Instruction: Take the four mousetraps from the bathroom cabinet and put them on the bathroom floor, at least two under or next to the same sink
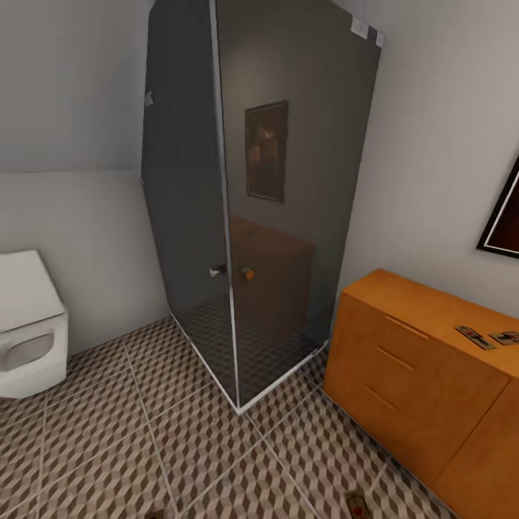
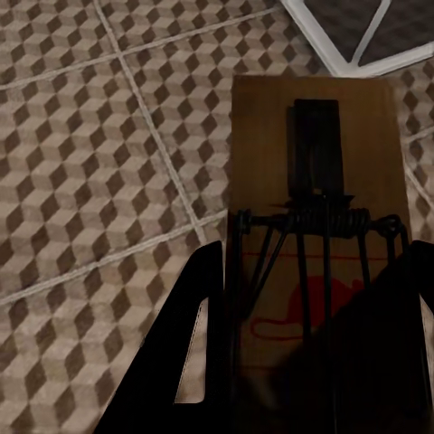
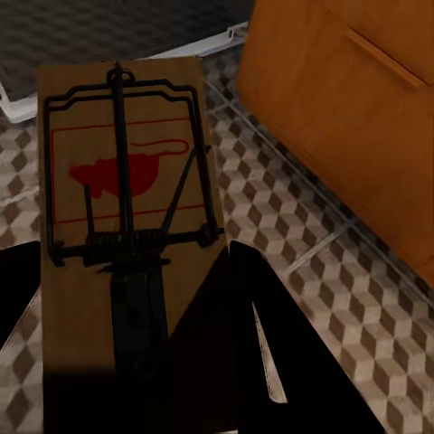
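The left end effector [image 2: 307,362] pinched a mousetrap [image 2: 312,181] between its dark fingers [image 2: 194,334], the board held flat above the cube-patterned bathroom floor [image 2: 81,163], close to the white sill of the shower [image 2: 316,41]. The right end effector [image 3: 127,344] was clamped on a second mousetrap [image 3: 122,181] — red mouse mark and spring facing up — above the tiles, with the cabinet [image 3: 353,99] just beside it. From the head view, two more mousetraps [image 1: 474,336] [image 1: 506,337] lay near each other on the cabinet's top surface [image 1: 418,295], toward its right end. The dark glass shower [image 1: 267,180] stood in the corner between the cabinet and a white toilet [image 1: 29,324]. At the bottom edge, part of a held trap [image 1: 355,504] just showed.
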Motion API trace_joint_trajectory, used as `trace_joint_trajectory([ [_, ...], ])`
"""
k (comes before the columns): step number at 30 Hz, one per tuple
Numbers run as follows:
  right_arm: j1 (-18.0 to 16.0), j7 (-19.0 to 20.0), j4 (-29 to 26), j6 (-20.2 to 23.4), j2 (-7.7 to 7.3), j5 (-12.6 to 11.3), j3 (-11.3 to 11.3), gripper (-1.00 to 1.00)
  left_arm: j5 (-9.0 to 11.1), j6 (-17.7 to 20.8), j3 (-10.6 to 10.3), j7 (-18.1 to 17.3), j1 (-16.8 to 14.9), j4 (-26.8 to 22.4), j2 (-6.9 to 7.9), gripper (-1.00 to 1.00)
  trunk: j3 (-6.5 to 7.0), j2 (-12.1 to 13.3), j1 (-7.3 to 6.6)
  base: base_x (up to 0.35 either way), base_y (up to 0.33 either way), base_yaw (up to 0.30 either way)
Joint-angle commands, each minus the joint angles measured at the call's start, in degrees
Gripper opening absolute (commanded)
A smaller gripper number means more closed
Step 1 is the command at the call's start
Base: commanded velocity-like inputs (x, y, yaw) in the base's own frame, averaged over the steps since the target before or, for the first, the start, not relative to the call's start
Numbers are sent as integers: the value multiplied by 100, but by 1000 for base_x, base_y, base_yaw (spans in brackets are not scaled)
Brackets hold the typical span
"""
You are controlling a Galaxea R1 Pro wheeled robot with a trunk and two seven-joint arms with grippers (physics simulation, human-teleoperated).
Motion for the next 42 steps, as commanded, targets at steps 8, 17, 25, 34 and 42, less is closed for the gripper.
trace_joint_trajectory([
  [8, -7, -17, 23, -30, -4, 43, -20, -100, 49, -29, -46, -13, -11, 24, 0, -100, -7, -5, 1, 0, 0, 300],
  [17, -6, -16, 23, -30, -4, 43, -20, -100, 49, -29, -46, -13, -11, 24, -2, -100, -7, -5, 1, 0, 0, 300],
  [25, -6, -11, 23, -30, -4, 43, -20, -100, 49, -29, -46, -13, -11, 24, -3, -100, -7, -5, 1, 0, 0, 300],
  [34, -9, -15, 23, -30, -4, 43, -20, -100, 24, -44, -144, 2, -8, 20, -6, -100, -7, -5, 1, 0, 0, 300],
  [42, -9, -16, 23, -30, -4, 43, -20, -100, 15, -29, -160, -3, 120, 25, -20, -100, -7, -5, 1, 0, 0, 300],
])
